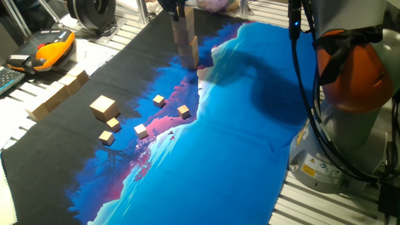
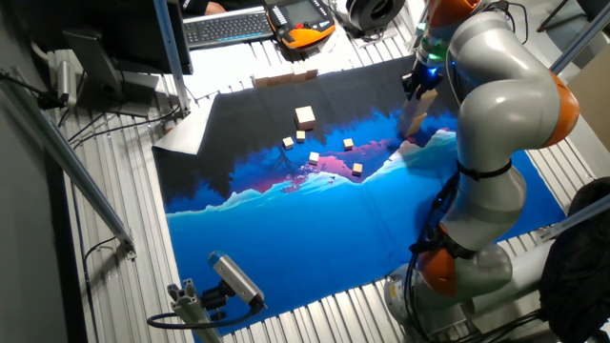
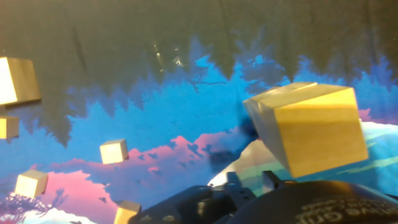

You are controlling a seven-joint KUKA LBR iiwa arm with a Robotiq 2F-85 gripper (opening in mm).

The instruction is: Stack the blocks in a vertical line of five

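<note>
A tall stack of blocks (image 1: 186, 40) stands at the far edge of the cloth, its lower blocks set slightly to the right of the upper ones. My gripper (image 1: 177, 9) sits right at the stack's top, and its fingers are mostly cut off by the frame edge. In the other fixed view the stack (image 2: 416, 112) shows just under the gripper (image 2: 419, 84). The hand view shows one block (image 3: 311, 127) close up and tilted at the right. Another block (image 1: 103, 107) lies alone on the black part of the cloth at the left; it shows again as the loose block (image 3: 15, 79).
Several tiny cubes (image 1: 159, 100) are scattered between the lone block and the stack. A row of wooden blocks lies at the cloth's left edge. An orange handset (image 1: 53, 47) sits behind them. The arm's base (image 1: 350, 94) fills the right side.
</note>
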